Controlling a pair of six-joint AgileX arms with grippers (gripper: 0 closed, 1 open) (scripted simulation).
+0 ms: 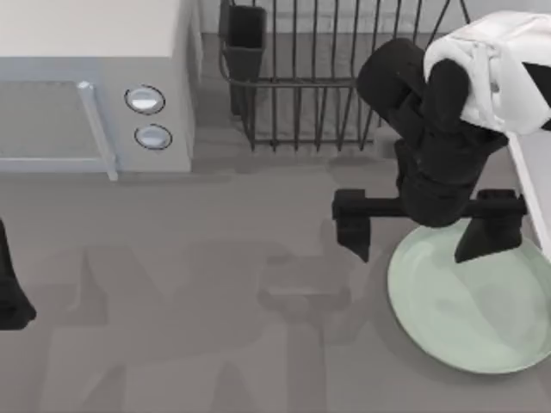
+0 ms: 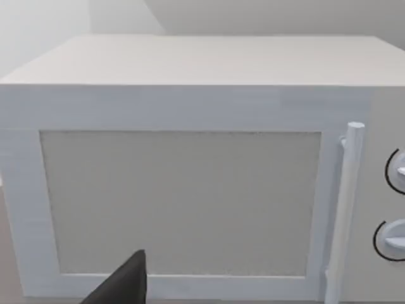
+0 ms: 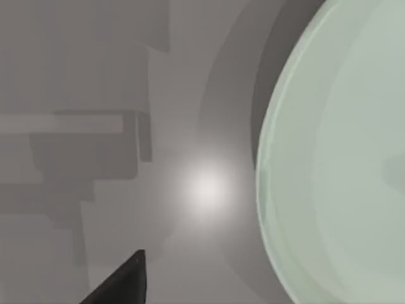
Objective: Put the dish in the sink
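Observation:
The dish (image 1: 473, 310) is a pale mint-green plate lying flat on the grey table at the right; it also shows in the right wrist view (image 3: 335, 177). My right gripper (image 1: 416, 251) hangs over the dish's far left rim, open wide. One of its fingers (image 1: 486, 234) stands above the plate, the other beside it over bare table. A dark fingertip (image 3: 126, 282) shows in the right wrist view. A pale strip at the right edge looks like the sink's rim (image 1: 527, 185). My left gripper (image 1: 10, 297) is parked at the table's left edge.
A white microwave (image 1: 95, 86) with two knobs stands at the back left, its door (image 2: 183, 202) facing the left wrist camera. A dark wire dish rack (image 1: 318, 77) holding a dark cup (image 1: 245, 34) stands at the back middle. Bare grey table lies between the arms.

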